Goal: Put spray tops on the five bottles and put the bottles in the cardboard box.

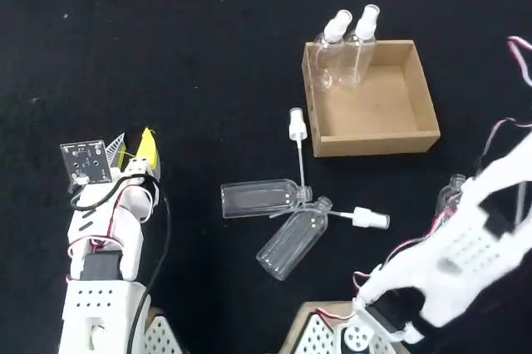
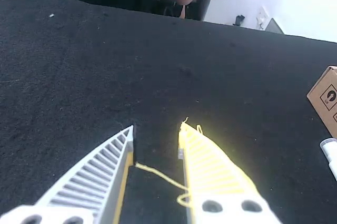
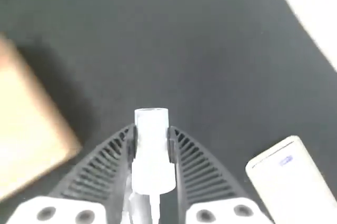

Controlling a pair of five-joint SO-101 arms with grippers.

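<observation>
High view: a clear bottle [image 1: 451, 194], apparently uncapped and upright, is standing at five o'clock from the cardboard box [image 1: 374, 142], just beside the right arm and well apart from the left.

Left wrist view: the left claw [image 2: 157, 129] is hanging mostly closed, with a thin yellow string between its fingers, over the table [image 2: 105, 66].

Right wrist view: the right claw [image 3: 151, 130] is pinching a white spray top [image 3: 152, 166] - its long axis lying along the fingers.

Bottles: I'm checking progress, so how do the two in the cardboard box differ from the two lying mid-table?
The boxed bottles wear white spray tops; the table bottles have bare necks, with loose spray tops lying beside them. The boxed bottles lean against the far wall of the cardboard box; the table bottles lie flat on the table outside it. All four are clear and alike in shape.
</observation>
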